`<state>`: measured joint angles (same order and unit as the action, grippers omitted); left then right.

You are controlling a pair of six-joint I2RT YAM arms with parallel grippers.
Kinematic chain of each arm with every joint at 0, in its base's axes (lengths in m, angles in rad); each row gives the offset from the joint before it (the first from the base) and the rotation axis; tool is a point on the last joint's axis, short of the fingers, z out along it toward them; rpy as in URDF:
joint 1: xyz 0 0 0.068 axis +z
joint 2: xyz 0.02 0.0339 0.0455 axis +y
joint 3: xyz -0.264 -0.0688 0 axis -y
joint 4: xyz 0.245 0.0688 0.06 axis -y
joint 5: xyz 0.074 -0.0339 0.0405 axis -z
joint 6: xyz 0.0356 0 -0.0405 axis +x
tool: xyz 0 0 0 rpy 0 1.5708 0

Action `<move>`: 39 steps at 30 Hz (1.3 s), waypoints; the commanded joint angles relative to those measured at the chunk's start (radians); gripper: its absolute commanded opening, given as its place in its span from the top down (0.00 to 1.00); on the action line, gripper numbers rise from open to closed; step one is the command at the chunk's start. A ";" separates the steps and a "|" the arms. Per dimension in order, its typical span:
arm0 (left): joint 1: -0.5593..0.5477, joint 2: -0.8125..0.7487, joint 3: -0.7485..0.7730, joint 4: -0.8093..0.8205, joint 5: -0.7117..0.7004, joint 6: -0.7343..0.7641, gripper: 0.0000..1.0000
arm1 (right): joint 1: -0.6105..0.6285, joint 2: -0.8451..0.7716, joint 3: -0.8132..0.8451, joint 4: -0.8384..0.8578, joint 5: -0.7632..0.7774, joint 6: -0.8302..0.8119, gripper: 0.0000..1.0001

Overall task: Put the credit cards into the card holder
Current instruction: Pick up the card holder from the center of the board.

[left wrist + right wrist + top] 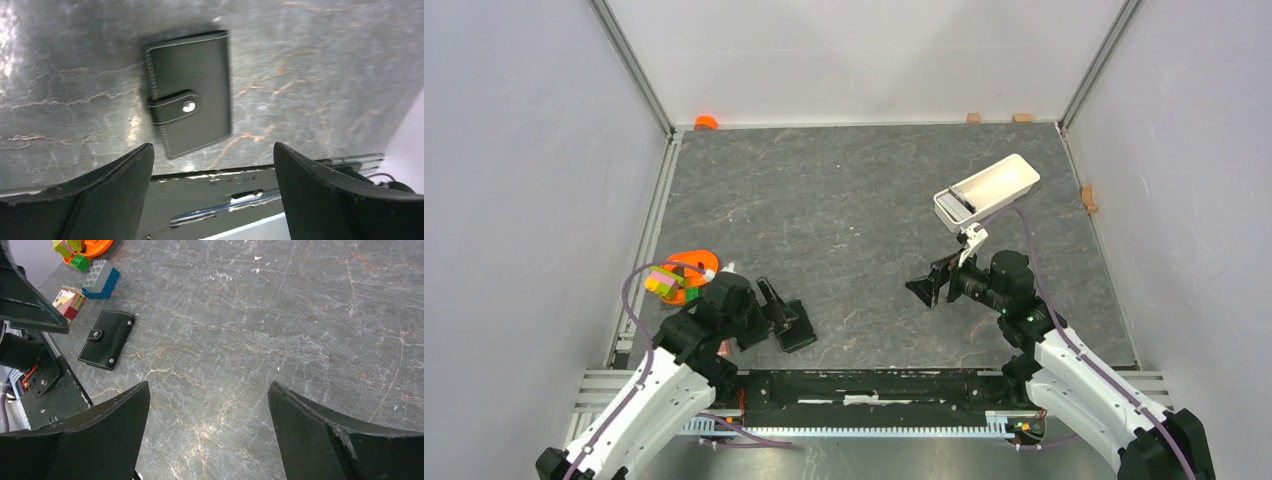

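Closeness settles the coming move: the card holder point(796, 326) lies flat on the table point(854, 200) just ahead of the left gripper point(776, 310). The right gripper point(934, 280) hangs well apart from the holder, off to its right. Both grippers stand wide open and neither has hold of anything.

In the left wrist view the holder sits just beyond the fingertips, a little toward the left finger rather than centred in the gap. It is folded shut, its snap tab point(175, 106) fastened across the front. Its long axis runs away from the gripper, so the line between the two fingers crosses its shorter width. That suits a pinch across the narrow way, though a thing lying this flat offers little edge to catch. From the right wrist camera the same holder shows far off to the left, with toy blocks point(100, 277) just behind it.

The credit cards are hard to pick out. A white tray point(996, 182) stands far from the holder, past the right gripper, and a dark strip at its nearer end may be the cards, but the top view is too small to tell. If so, the right arm is nearer the cards and the left arm nearer the holder, which likely needs unsnapping first.
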<state>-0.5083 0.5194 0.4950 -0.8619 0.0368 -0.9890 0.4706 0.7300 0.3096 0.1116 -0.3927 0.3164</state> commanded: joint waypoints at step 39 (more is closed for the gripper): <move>-0.035 0.575 -0.213 0.937 0.167 0.222 0.68 | 0.225 0.552 -0.004 0.559 -0.056 0.380 0.29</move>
<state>-0.5411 1.0737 0.3103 -0.0608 0.1787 -0.8028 0.6544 1.1885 0.2699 0.4538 -0.4858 0.5659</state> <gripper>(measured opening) 0.391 0.722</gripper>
